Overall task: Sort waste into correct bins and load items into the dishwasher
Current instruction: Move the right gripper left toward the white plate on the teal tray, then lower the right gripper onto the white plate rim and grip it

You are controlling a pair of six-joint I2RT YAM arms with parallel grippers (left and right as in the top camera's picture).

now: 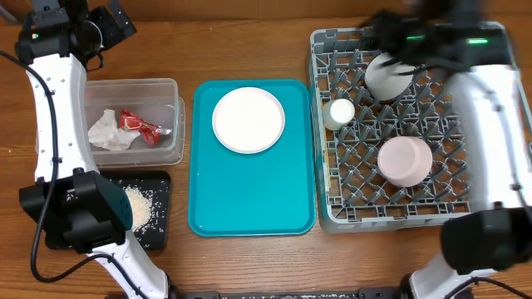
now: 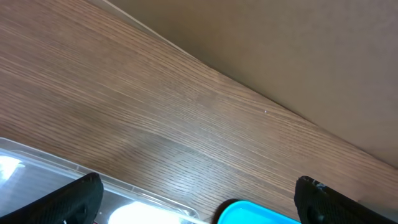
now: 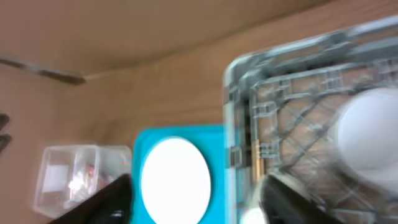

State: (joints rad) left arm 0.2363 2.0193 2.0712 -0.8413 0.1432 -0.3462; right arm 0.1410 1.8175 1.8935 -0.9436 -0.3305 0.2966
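A large pale plate [image 1: 248, 120] lies on the teal tray [image 1: 253, 208]; it also shows in the right wrist view [image 3: 175, 180]. The grey dish rack [image 1: 399, 208] holds a grey bowl [image 1: 387, 76], a small white cup [image 1: 340, 111] and a pink dish [image 1: 405, 160]. The clear tub [image 1: 162, 87] holds the white napkin [image 1: 108, 131] and red wrapper [image 1: 137, 123]. The black tray [image 1: 158, 187] holds rice-like grains [image 1: 138, 206]. My left gripper [image 2: 198, 208] is open and empty above the table by the tub's far corner. My right gripper [image 3: 196, 199] is open and empty, high over the rack's far left, blurred.
Brown wall behind the wooden table [image 2: 155, 106]. The clear tub's rim [image 2: 124, 186] and a corner of the teal tray [image 2: 249, 213] show low in the left wrist view. The rack's lattice wall [image 3: 239, 112] stands right of the teal tray.
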